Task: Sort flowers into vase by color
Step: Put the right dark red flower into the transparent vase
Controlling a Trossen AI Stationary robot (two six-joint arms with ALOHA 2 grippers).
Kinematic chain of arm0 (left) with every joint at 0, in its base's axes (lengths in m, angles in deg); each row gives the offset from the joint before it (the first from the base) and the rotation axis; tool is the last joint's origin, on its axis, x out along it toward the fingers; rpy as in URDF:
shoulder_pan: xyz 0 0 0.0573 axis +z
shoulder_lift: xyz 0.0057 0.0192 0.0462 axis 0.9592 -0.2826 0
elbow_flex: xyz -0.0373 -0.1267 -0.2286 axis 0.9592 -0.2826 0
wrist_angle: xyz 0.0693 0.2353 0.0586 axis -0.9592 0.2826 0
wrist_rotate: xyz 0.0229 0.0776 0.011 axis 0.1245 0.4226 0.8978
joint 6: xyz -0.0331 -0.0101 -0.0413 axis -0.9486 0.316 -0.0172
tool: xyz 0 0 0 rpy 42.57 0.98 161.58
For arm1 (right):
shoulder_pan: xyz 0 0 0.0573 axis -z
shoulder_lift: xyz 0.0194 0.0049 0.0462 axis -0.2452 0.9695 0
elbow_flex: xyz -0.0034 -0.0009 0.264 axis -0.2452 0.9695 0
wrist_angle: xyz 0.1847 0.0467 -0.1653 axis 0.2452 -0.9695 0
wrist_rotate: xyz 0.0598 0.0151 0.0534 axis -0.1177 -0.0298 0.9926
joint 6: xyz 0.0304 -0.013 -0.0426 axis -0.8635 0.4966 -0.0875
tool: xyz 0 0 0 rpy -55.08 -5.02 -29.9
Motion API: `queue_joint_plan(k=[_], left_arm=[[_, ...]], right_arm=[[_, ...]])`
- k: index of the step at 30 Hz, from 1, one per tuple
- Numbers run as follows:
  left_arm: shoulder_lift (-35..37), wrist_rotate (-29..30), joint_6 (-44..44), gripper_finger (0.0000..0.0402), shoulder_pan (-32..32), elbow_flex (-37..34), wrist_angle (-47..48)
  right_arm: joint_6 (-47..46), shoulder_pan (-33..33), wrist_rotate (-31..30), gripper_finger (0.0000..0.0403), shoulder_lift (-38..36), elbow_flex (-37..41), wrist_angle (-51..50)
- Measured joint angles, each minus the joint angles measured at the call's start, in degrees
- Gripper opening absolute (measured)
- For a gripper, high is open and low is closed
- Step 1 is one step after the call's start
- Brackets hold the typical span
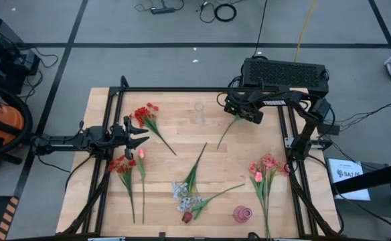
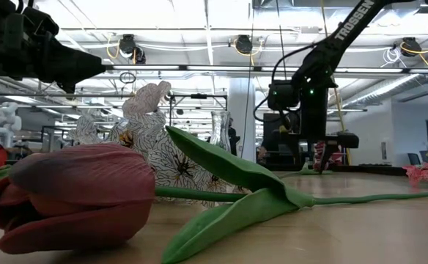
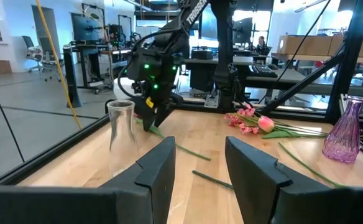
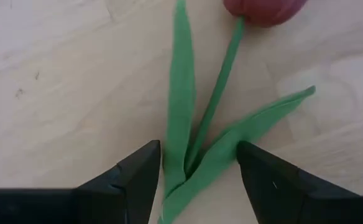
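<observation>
I see the right hand [image 4: 197, 171] low over the far side of the bench [image 1: 175, 120], fingers spread and straddling the leaves of a maroon tulip [image 4: 265, 11] lying flat, nothing pinched. Clear vase [image 1: 199, 112] stands just beside it. Left hand [image 1: 144, 133] hovers at the left edge, fingers apart, empty. Other flowers [image 1: 189, 194] lie scattered along the near side.

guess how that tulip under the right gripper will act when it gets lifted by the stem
The tulip will probably droop: its thin stem carries a heavy-looking dark red bud at one end. It looks light, so the open right gripper, astride the stem, should lift it easily. The long leaves look smooth and bendy, so the fingers may slip if they catch only a leaf.
</observation>
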Motion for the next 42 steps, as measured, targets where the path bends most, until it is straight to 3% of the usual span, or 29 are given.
queue_joint_plan(k=[4, 14, 20, 24, 33, 42], left_arm=[[-0.01, 0.01, 0.00, 0.0148, -0.01, 0.00, -0.01], [-0.01, 0.00, 0.00, 0.0148, -0.01, 0.00, -0.01], [-0.02, 0.01, 0.00, 0.0148, -0.01, 0.01, 0.00], [-0.02, 0.00, 0.00, 0.0148, -0.02, 0.00, -0.02], [-0.02, 0.02, 0.00, 0.0148, -0.02, 0.00, -0.02], [-0.02, 0.00, 0.00, 0.0148, -0.02, 0.02, -0.02]], right_arm=[[0.28, 0.36, 0.84, 0.0176, 0.08, 0.08, -0.30], [1.59, -1.03, 1.37, 0.0014, -0.23, 0.26, 0.35], [4.74, -2.58, 6.49, 0.0011, -3.05, 0.50, 1.31], [8.31, -3.66, 5.80, 0.0003, -7.43, 0.52, 1.32], [31.24, -5.33, 9.51, 0.0005, -15.00, 0.41, 0.91], [32.19, -8.15, 9.12, 0.0004, -15.23, 0.39, 1.38]])
